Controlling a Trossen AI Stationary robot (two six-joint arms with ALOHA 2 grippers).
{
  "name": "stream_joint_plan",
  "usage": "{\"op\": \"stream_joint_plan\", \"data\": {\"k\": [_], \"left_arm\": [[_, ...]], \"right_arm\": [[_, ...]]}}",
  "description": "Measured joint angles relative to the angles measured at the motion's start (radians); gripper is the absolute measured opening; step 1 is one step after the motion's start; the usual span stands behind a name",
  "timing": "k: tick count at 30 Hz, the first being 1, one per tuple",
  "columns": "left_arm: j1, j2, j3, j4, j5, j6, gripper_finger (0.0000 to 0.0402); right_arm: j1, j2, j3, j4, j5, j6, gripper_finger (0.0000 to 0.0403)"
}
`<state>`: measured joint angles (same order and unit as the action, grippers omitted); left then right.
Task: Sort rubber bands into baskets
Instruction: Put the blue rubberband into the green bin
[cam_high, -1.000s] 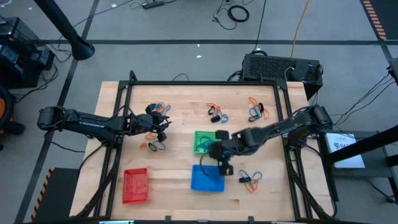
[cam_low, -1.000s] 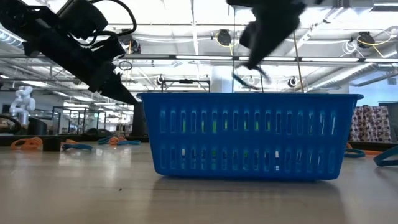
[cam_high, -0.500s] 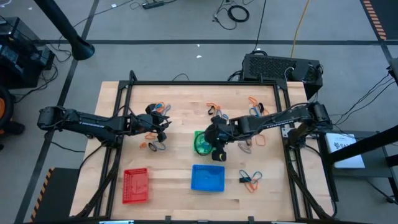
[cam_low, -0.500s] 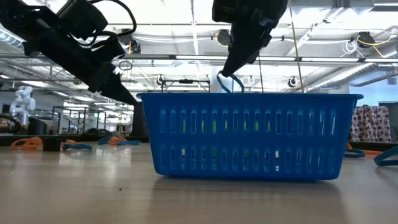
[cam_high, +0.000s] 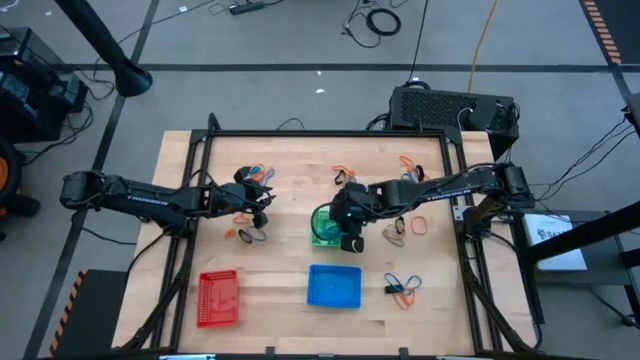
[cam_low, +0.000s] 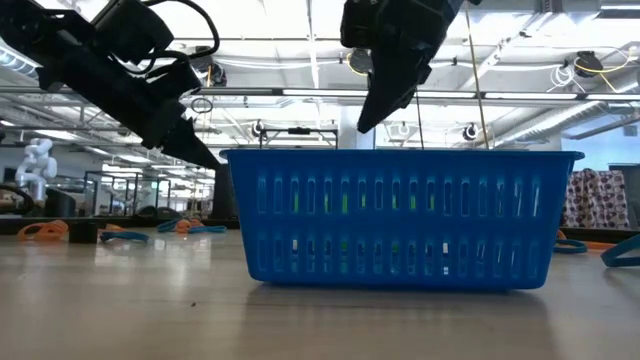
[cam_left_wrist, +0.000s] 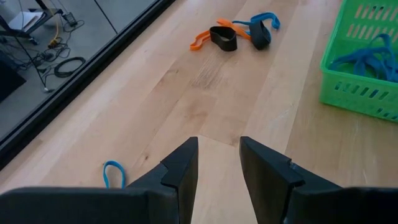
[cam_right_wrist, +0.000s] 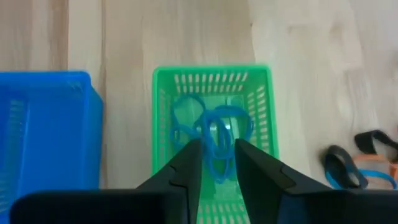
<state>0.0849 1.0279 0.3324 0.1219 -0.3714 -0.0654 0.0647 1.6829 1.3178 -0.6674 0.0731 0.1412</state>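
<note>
Worktop (cam_high: 290, 160) of pale wood planks, framed in black rail. Green basket (cam_right_wrist: 211, 84), rectangular slotted plastic mesh with low walls, near the worktop's centre, holding thin blue rubber bands (cam_right_wrist: 214, 134) in a loose tangle. Right gripper (cam_right_wrist: 216, 163) directly above that basket, dark fingers parted by a narrow gap, nothing between them. Blue basket (cam_high: 333, 285), same make, toward the front edge; red basket (cam_high: 218, 297) at the front left corner. Left gripper (cam_left_wrist: 218, 163) over the left half of the worktop, jaws slightly apart, empty. Loose orange, blue and black loops (cam_left_wrist: 233, 34) clustered on bare wood beside the green basket.
</note>
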Motion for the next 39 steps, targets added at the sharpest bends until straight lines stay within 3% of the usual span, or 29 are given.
{"op": "stream_joint_plan", "data": {"k": [6,10,23,39], "left_arm": [[0.000,0.000,0.000,-0.004,0.000,0.000,0.0127],[0.000,0.000,0.000,-0.004,0.000,-0.002,0.0127],[0.000,0.000,0.000,-0.001,0.000,-0.006,0.0127],[0.000,0.000,0.000,0.005,-0.008,-0.003,0.0127]], "right_arm": [[0.007,0.000,-0.006,-0.318,0.000,0.077,0.0097],[0.039,-0.006,-0.079,-0.401,0.000,0.178,0.0094],[0.128,-0.010,-0.381,-0.246,0.002,0.266,0.0093],[0.124,-0.010,-0.342,-0.278,0.007,0.216,0.0093]]}}
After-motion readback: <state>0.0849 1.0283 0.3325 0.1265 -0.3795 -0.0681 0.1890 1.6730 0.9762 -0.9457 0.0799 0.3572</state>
